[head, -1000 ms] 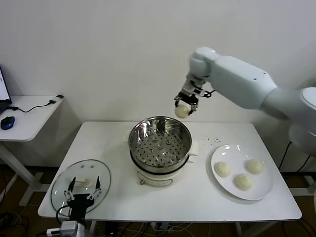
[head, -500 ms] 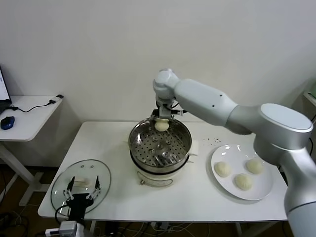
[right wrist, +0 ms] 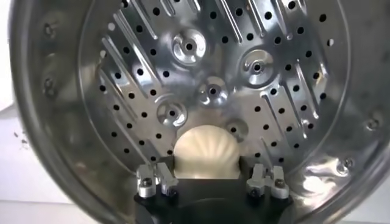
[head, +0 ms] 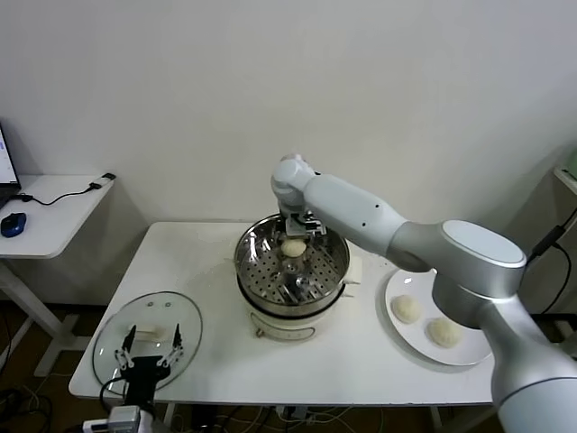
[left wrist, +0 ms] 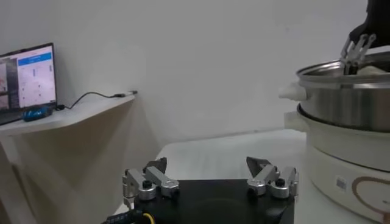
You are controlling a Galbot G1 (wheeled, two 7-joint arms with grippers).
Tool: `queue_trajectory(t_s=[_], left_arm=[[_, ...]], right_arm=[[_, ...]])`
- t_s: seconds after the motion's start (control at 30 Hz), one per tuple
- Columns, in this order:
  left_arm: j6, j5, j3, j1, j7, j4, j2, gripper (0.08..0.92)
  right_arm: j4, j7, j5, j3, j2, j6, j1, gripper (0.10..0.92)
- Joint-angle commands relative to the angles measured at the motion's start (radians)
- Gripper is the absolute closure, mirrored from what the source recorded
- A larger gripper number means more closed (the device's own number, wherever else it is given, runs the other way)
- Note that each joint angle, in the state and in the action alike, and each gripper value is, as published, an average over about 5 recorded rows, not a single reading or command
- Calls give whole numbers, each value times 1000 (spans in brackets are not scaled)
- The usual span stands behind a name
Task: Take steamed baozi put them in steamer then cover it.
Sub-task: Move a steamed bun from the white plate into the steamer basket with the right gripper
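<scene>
Right pincer point(head: 294, 236) releases baozi point(right wrist: 206, 151) inside steamer point(head: 261, 271).

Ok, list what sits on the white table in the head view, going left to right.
cover with the left gripper above it → steamer, where the right gripper is releasing a baozi inside the basket → white plate with two baozi showing, then.

Steamer point(head: 292, 264) sits mid-table point(head: 216, 248); right gripper point(head: 296, 236) is down inside it, releasing a bun point(head: 294, 246) near its back wall. Right of the steamer: plate point(head: 469, 346) with two visible buns point(head: 407, 309). Front-left of the steamer: lid point(head: 149, 338), left gripper point(head: 150, 358) over its near edge.
</scene>
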Motion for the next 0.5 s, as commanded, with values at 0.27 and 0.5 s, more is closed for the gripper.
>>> queue_trajectory(t_s=[0.27, 0.5], left_arm=[[1, 7, 4, 3, -5, -2, -2, 177], [28, -22, 5, 14, -4, -52, -3, 177]], right_arm=[[117, -62, 197, -6, -94, 3, 111, 203], [287, -79, 561, -120, -318, -201, 288, 203]])
